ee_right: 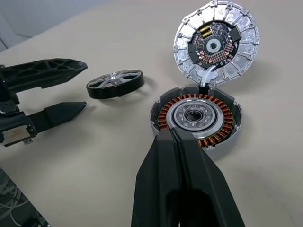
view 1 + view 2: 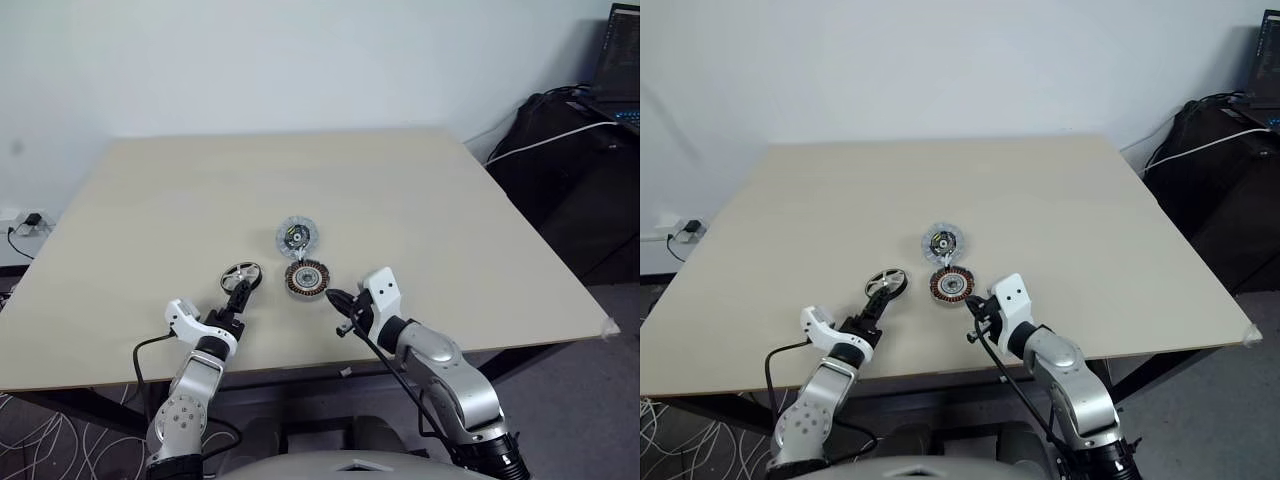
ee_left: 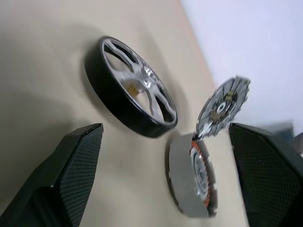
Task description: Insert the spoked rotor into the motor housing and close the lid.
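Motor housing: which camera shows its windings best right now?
The right wrist view: the motor housing faces the camera, its copper ring showing all round. The left wrist view catches it edge-on; both eye views show it small on the table.

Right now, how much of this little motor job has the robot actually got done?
Almost nothing is finished yet. The spoked rotor lies on the table, not in the motor housing. The lid stands open, joined at the housing's edge. In hand: the left gripper is open, right by the rotor, apparently about to grasp it. The right gripper is shut, empty, beside the housing. Left: picking up and inserting the rotor, then closing the lid.
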You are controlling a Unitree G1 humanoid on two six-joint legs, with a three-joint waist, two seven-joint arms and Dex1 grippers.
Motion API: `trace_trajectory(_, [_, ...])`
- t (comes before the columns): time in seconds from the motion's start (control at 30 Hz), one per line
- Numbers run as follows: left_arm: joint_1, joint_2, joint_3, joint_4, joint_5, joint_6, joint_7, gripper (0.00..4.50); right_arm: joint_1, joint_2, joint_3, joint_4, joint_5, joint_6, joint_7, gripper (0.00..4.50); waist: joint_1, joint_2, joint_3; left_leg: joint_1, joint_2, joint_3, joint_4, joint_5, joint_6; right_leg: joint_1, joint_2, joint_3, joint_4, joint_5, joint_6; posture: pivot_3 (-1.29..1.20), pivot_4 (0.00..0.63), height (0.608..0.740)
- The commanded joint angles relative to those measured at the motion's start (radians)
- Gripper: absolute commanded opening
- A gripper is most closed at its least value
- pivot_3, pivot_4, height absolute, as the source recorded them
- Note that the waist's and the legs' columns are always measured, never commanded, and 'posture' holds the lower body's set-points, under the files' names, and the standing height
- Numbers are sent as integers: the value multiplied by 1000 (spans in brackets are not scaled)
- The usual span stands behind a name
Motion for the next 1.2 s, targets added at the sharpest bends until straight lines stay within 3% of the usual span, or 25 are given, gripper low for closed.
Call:
trace_trajectory(0.03, [-35, -116, 19, 21, -51, -21, 9, 4500, -17, 4, -5, -47, 15, -7, -7, 21, 1, 0, 0, 0, 0, 0, 0, 0, 0, 0, 0, 0, 0, 0, 0, 0, 0, 740])
trace_trajectory(0.87, [-127, -115, 19, 110, -154, -30, 21, 4500, -24, 13, 11, -38, 18, -7, -29, 21, 1, -1, 0, 0, 0, 0, 0, 1, 1, 1, 0, 0, -1, 0, 0, 0, 0, 740])
trace_trajectory(1.0, [-141, -121, 30, 136, -159, -38, 60, 3592, -22, 17, 8, -38, 16, -8, -36, 0, 1, -1, 0, 0, 0, 0, 0, 1, 1, 1, 0, 0, -1, 1, 0, 0, 0, 740])
trace_trajectory(1.2, [-148, -120, 31, 161, -149, -45, 102, 1582, -14, 15, -4, -43, 18, -6, -51, 0, 2, -1, -1, 0, 0, 0, 0, 1, 2, 1, 0, 0, -1, 1, 1, 0, 0, 740])
